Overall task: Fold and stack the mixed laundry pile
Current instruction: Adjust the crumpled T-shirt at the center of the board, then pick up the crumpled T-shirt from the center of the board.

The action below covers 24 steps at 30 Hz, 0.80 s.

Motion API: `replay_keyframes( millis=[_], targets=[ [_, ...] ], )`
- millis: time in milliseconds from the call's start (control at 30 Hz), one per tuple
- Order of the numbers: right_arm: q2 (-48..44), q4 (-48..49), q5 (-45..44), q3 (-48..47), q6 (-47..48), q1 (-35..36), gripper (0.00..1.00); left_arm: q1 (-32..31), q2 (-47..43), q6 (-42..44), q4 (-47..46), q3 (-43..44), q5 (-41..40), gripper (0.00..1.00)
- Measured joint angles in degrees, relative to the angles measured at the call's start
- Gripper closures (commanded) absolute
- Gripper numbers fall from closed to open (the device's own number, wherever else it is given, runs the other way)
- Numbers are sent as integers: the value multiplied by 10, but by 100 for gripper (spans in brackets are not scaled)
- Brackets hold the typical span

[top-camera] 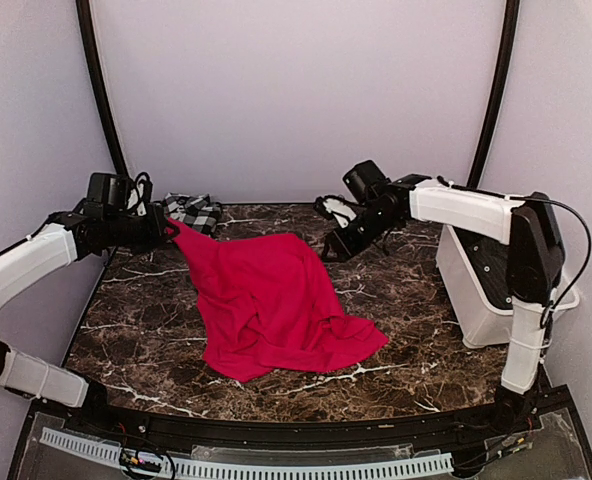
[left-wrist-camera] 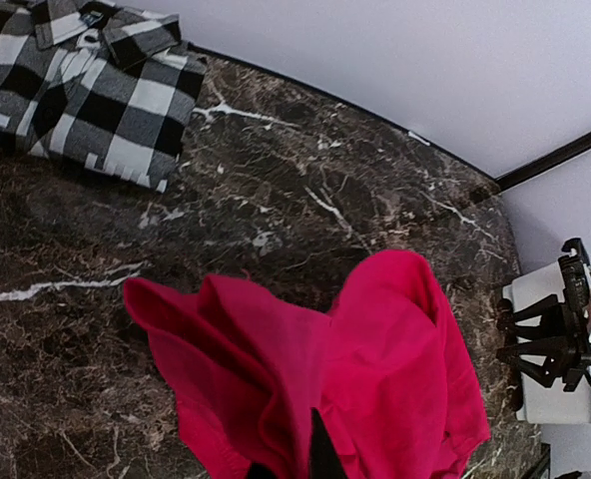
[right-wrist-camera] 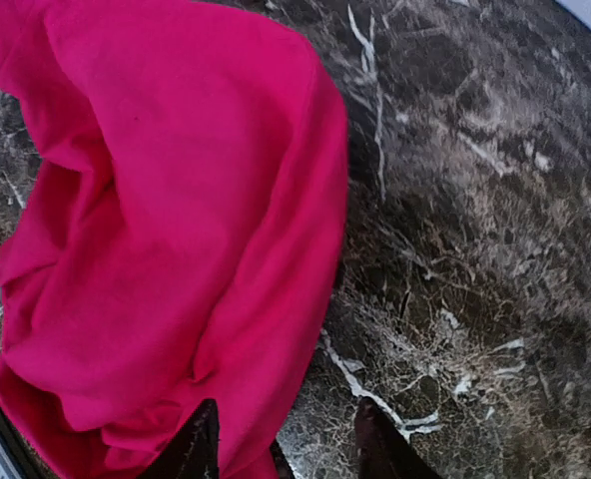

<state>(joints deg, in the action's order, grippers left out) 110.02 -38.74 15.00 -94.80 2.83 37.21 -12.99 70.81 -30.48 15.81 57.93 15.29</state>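
At the far left of the table (top-camera: 416, 330), near the back edge, the checked shirt (top-camera: 194, 211) lies folded flat; the red garment (top-camera: 266, 300) lies rumpled across the middle, well apart from the bin (top-camera: 481, 300) at the right.

Left gripper (top-camera: 166, 229): clamped together on the garment's far-left corner, holding it off the surface so that the cloth slopes down from it. Right gripper (top-camera: 334, 247): poised just beside the far-right corner, its fingers (right-wrist-camera: 375, 444) apart; the cloth's edge runs against one finger, bare marble shows by the other, and nothing is clamped. Whether that edge sits properly between the jaws is hard to tell from the wrist view; it appears only partly so.

Assessment: the step in hand is taking the second corner so the red garment can be drawn flat for its first fold; the shirt looks finished, the red piece not yet started.

Recommendations: bring the right jaws further over the hem so a full bite of cloth lies between them before closing; take a single layer, not the bunched fold beneath; keep the left grip firm and level with the right; pull the two corners apart gently until the top edge is straight, avoiding any drag toward the folded shirt; lay the cloth down smooth before folding.
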Motion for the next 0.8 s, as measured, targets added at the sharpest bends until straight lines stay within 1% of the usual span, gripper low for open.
replay_keyframes(
  millis=[67,133,200,300,400,467,567,800],
  targets=[
    [32,-7,-25,3,-16,1,53,0,19,-3,-13,-27,-11,100],
    [31,-4,-44,24,-28,6,54,0,35,-4,-24,-39,-19,100],
    [3,9,-62,64,-36,17,55,0,45,-4,-35,-44,-26,100],
    [-59,24,-75,124,-47,61,54,0,61,-5,-51,-44,-33,100],
    [-87,40,-79,144,-56,109,53,0,71,-8,-61,-44,-37,100],
    [-83,45,-87,144,-57,127,56,0,73,-9,-64,-44,-38,100],
    [-64,45,-98,144,-52,130,61,0,73,-10,-70,-44,-38,100],
    [-21,45,-95,142,-39,130,58,0,73,-12,-70,-44,-39,100]
  ],
)
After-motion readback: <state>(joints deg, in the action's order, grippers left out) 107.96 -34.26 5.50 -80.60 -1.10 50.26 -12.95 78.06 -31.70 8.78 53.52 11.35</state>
